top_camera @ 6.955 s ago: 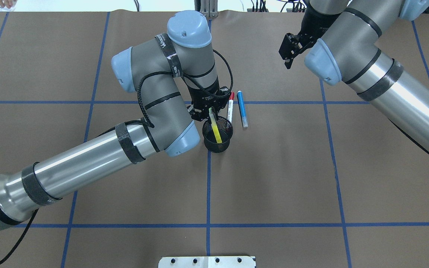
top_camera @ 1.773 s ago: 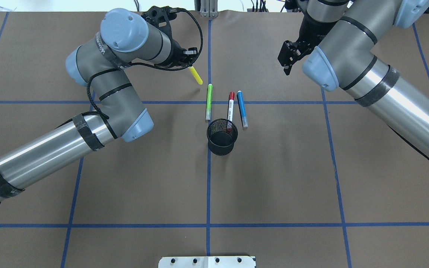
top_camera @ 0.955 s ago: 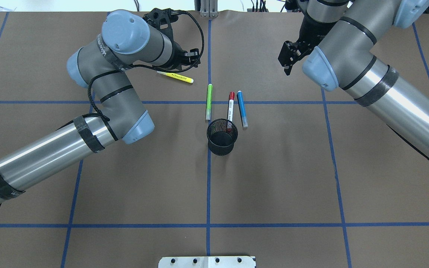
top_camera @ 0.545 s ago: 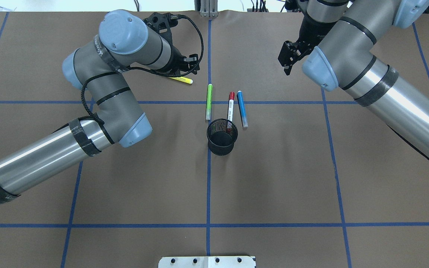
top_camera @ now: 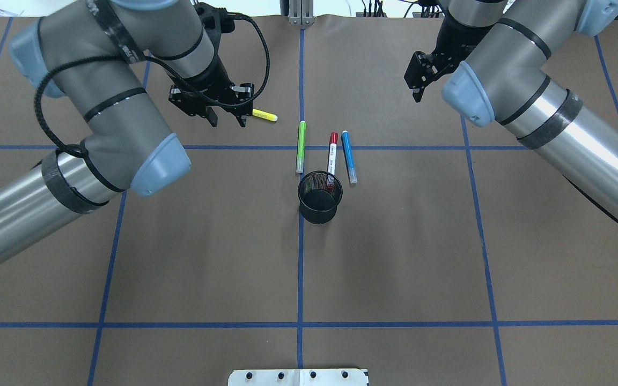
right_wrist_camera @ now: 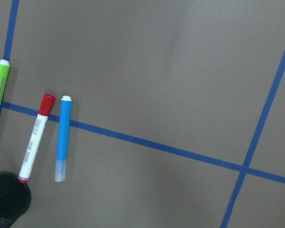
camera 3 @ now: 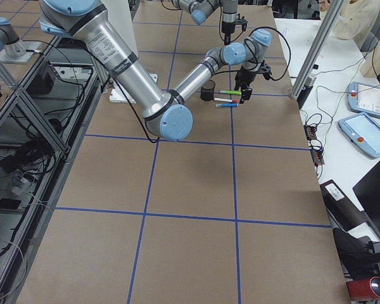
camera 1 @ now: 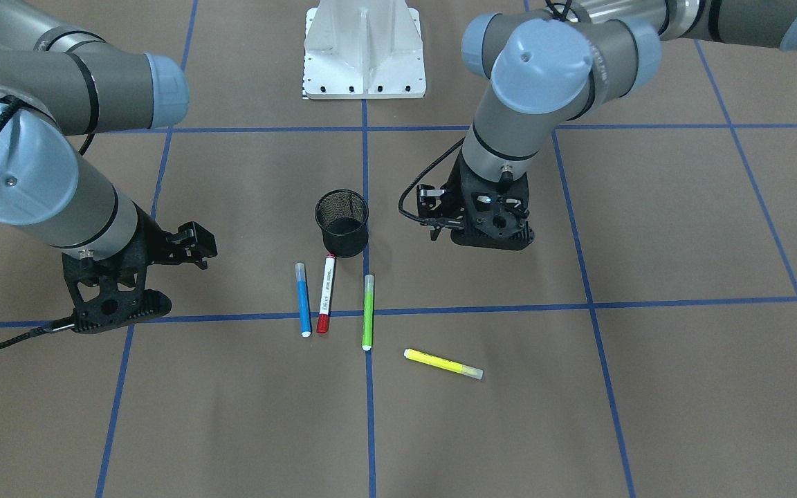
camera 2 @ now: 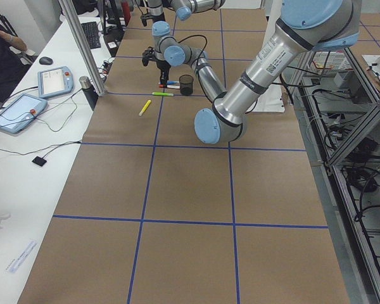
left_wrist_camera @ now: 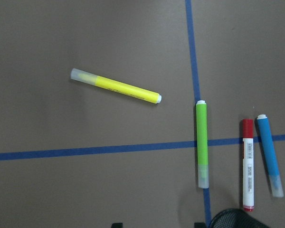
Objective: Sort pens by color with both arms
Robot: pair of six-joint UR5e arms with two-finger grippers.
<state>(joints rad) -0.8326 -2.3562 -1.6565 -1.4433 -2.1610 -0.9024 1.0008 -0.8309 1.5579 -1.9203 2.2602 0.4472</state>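
Front view: mesh cup (camera 1: 344,246) at table (camera 1: 647,415) centre. Blue pen (camera 1: 302,299), red-cap pen (camera 1: 325,294) and green pen (camera 1: 368,311) lie side by side just past it, toward edge opposite robot. Yellow pen (camera 1: 443,364) apart, slanted.

Overhead: L gripper (top_camera: 227,119), part open, hangs over yellow pen. R gripper (top_camera: 412,90) looks spread, near same edge.

7 s ago yellow pen stood in cup w/ L gripper; now outside.

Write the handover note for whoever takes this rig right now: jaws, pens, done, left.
Left gripper: jaws open, empty, beside the yellow pen.
Right gripper: looks open, empty, off to its own side.
Pens: green pen, red-capped pen and blue pen lie side by side by the mesh cup; yellow lies apart, angled.
Done: four pens on the table; cup looks empty.
Left: probably just drawing the arms back.
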